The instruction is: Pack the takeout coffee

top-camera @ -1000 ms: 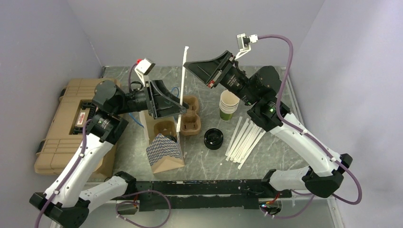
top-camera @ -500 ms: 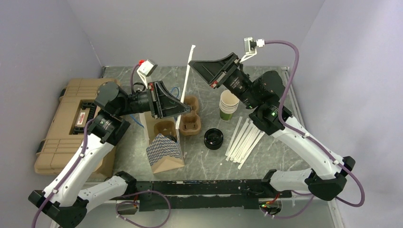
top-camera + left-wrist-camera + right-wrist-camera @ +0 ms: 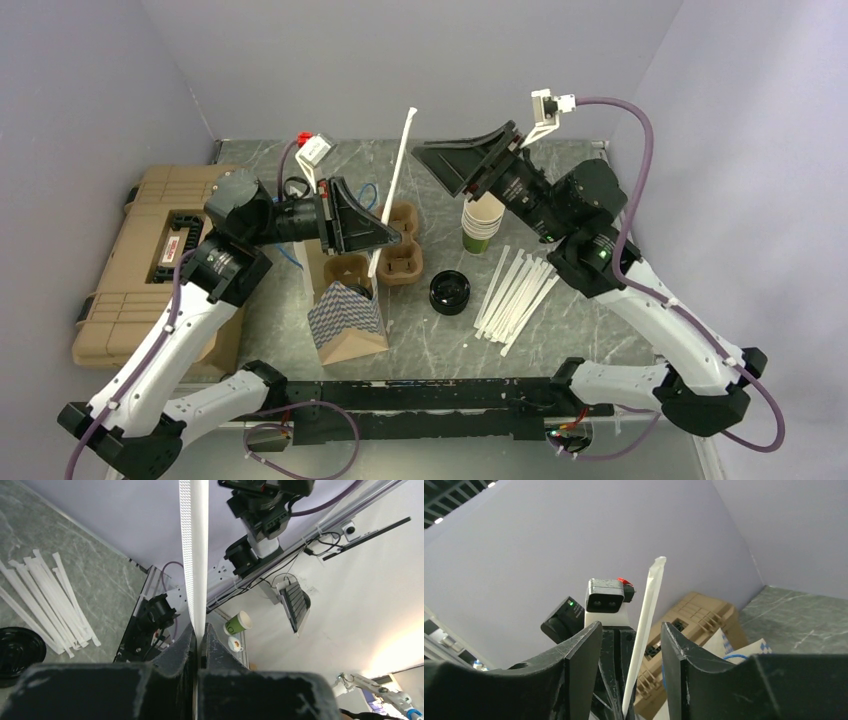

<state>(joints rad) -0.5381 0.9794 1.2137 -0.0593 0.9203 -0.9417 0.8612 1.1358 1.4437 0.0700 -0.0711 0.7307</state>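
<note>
A patterned paper bag (image 3: 345, 318) stands at the near edge of the table (image 3: 590, 335), left of centre. Just behind it a cardboard cup carrier (image 3: 402, 262) sits mid-table, with a pile of black lids (image 3: 450, 292) to its right and a spread of wrapped straws (image 3: 515, 290) beyond those, towards the right edge. Above the carrier, the left gripper (image 3: 393, 236) is clamped tight on a single wrapped straw (image 3: 400, 160), which stands nearly upright. Farther back a stack of lidless cups (image 3: 482, 225) stands right of centre. Over the far edge, the right gripper (image 3: 630, 627) hangs with its jaws parted around nothing, the straw's upper end showing in the gap. The lidded coffee cup cannot be made out in any view
</note>
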